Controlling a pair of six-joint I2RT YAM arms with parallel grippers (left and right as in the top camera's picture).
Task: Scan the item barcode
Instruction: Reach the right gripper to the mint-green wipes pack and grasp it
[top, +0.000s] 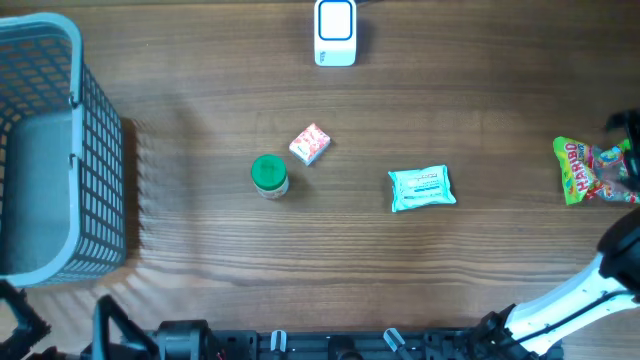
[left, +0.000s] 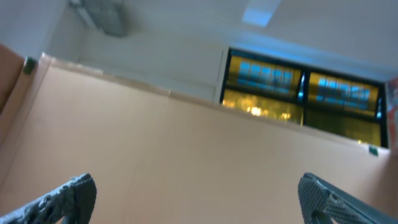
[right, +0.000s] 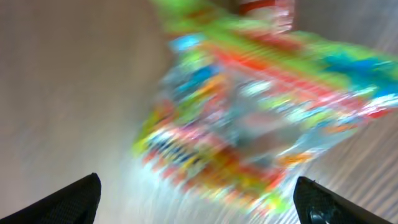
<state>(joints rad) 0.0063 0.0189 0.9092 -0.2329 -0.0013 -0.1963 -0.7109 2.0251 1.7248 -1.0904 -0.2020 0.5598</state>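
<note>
The right gripper (right: 196, 186) stood with jaws wide, the candy bag (right: 249, 106) lying ungripped just ahead between them and the scanner (top: 335, 32) well apart, so scanning seemingly remained undone, while the left gripper (left: 196, 190) gaped empty.

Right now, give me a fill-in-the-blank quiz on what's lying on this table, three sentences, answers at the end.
1. The jar has a ___ lid.
2. The brand name printed on the candy bag is ___.
3. The right gripper, near the candy bag, has its jaws ___.
Missing words: green; Haribo; open.
</note>
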